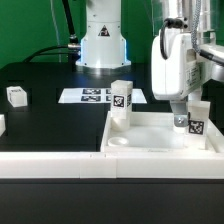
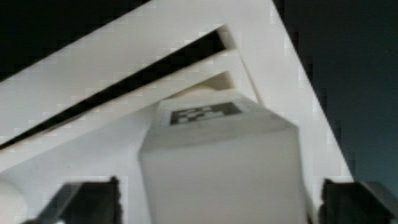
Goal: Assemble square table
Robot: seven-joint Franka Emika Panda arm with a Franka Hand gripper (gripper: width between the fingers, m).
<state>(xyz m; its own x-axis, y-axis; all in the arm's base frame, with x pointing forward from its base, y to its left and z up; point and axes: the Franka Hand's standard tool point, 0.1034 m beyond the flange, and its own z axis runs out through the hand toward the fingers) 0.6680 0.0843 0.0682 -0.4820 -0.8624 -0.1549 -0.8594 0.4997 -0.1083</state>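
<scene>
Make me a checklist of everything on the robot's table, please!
Surface: black table, with a low white wall along its front.
Job's things: square tabletop; corner leg upright at its far corner on the exterior view's left; second leg upright on its right side; loose leg on the table at the exterior view's left.
Clutter: marker board; a white piece cut off by the picture's edge, cannot tell what.
End effector: open, one finger each side of the second leg.
Cables: dark cable behind the robot base.
Surroundings: green backdrop.
</scene>
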